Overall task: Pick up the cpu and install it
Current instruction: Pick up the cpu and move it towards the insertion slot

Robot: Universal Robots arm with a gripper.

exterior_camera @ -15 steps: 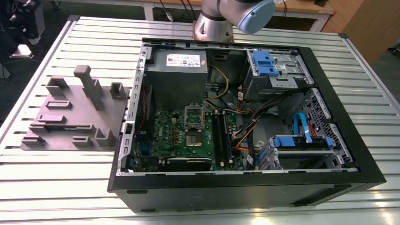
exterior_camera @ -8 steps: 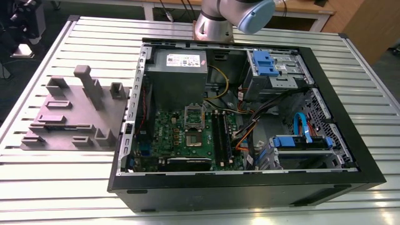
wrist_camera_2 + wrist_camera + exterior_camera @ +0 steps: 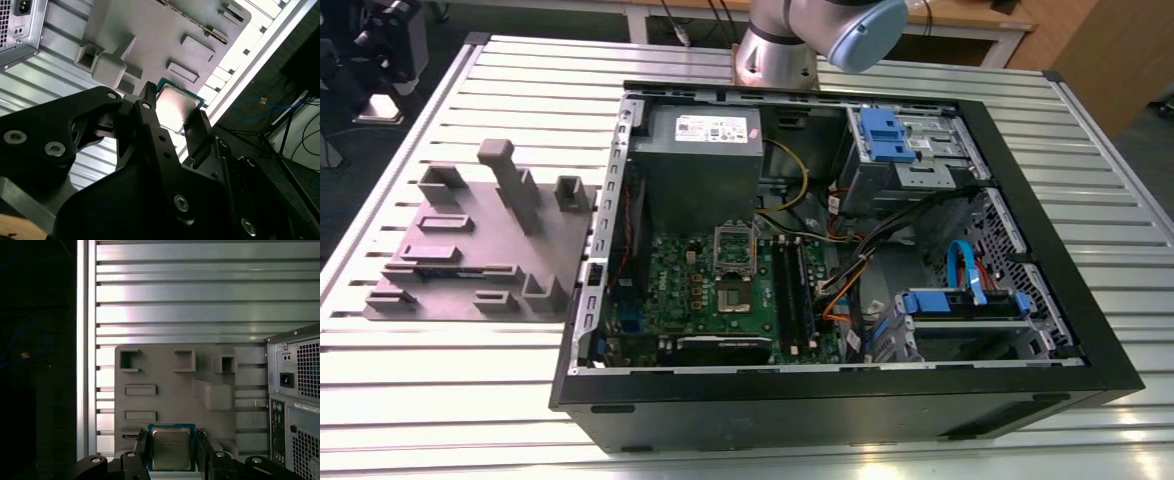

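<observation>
The claw (image 3: 171, 452) was closed down to the width of the cpu (image 3: 171, 449). In both wrist views its two dark fingers (image 3: 141, 450) pressed against opposite edges of the chip. The chip's silver top faced the first wrist camera, and its thin darker rim showed along the free edges. The cpu therefore sat inside the claw, flat and square to the fingers, with no daylight showing between chip and fingers on either side.

Behind the chip lay the grey block tray (image 3: 170, 390), which looked much farther from the camera than the cpu. From that, the chip appeared to be held up clear of the tray rather than resting in one of its pockets, so the pick-up part of the task looked done.

In the second wrist view the cpu (image 3: 179, 105) hung between the fingertips (image 3: 148, 92), with the tray (image 3: 150, 30) and the slatted bench (image 3: 60, 85) beyond it.

The relation that mattered was the one between the chip and the socket (image 3: 735, 290). In the exterior view the tray (image 3: 467, 260) stood on the bench (image 3: 440, 400) to the exterior view's left of the open computer case (image 3: 787, 410). The socket sat inside that case on the green motherboard (image 3: 680, 270), with its metal frame tipped up. The claw, over the tray, was thus well apart from the socket, with the case wall between them. The chip was near enough square that its orientation could not be told.
</observation>
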